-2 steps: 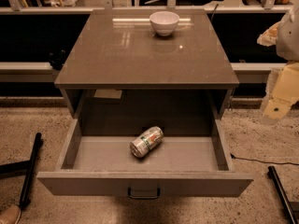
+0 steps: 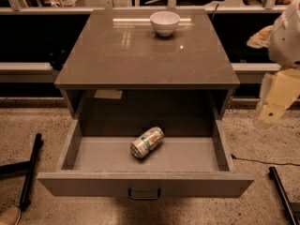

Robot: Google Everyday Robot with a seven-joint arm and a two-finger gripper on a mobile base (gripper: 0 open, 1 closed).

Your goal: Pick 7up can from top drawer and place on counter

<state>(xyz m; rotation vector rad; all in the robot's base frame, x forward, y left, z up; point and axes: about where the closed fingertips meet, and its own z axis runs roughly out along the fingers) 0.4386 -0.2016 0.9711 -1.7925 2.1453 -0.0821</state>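
The 7up can [image 2: 147, 142] lies on its side in the middle of the open top drawer [image 2: 145, 184], one shiny end towards the front left. The drawer is pulled out fully, with its dark handle at the front centre. The glossy grey-brown counter [image 2: 140, 55] is above it. My gripper [image 2: 272, 108] hangs at the far right of the camera view, outside the drawer's right side, well away from the can and higher than it.
A white bowl [image 2: 165, 22] stands at the back centre of the counter. Dark bars lie on the speckled floor at the left [image 2: 30, 170] and the lower right [image 2: 282, 193]. A thin cable [image 2: 262, 161] runs across the floor at the right.
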